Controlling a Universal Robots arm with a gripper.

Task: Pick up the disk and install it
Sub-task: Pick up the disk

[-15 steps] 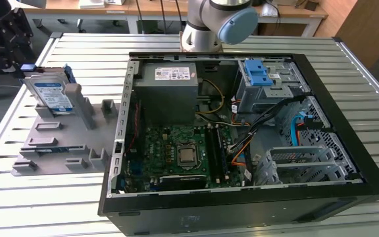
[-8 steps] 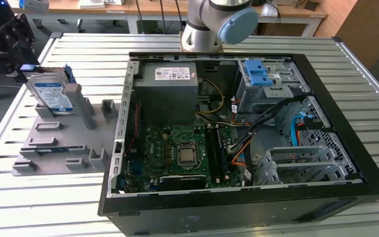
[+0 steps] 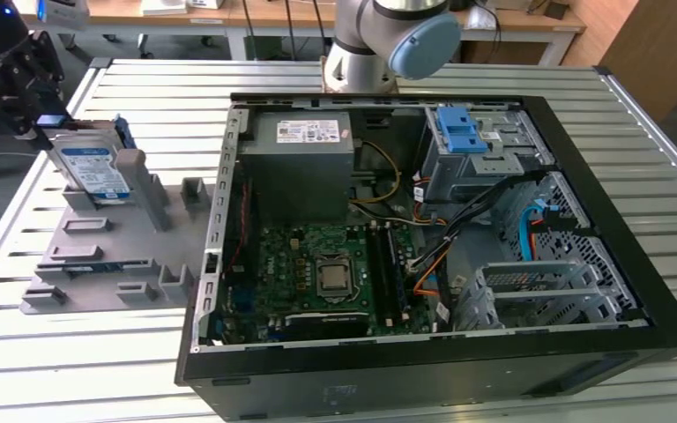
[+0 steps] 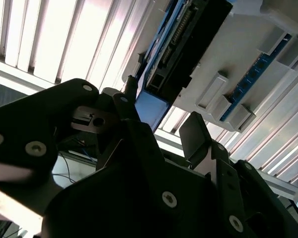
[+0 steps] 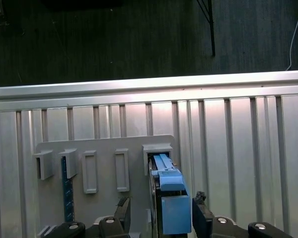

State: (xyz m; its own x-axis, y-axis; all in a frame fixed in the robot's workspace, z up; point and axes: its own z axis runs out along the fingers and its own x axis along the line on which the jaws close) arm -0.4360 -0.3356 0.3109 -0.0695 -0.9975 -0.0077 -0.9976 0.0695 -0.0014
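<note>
The gripper has its jaws apart, one on each side of the blue carrier end of the disk. The disk stands on edge in a grey holder fixture at the exterior view's upper left. The print on its white-and-blue label is too small to read. To the exterior view's right of the fixture lies the open computer case. The white sticker on its power supply is also illegible.

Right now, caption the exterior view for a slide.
Gripper at disk standing in grey holder beside open computer case.
</note>
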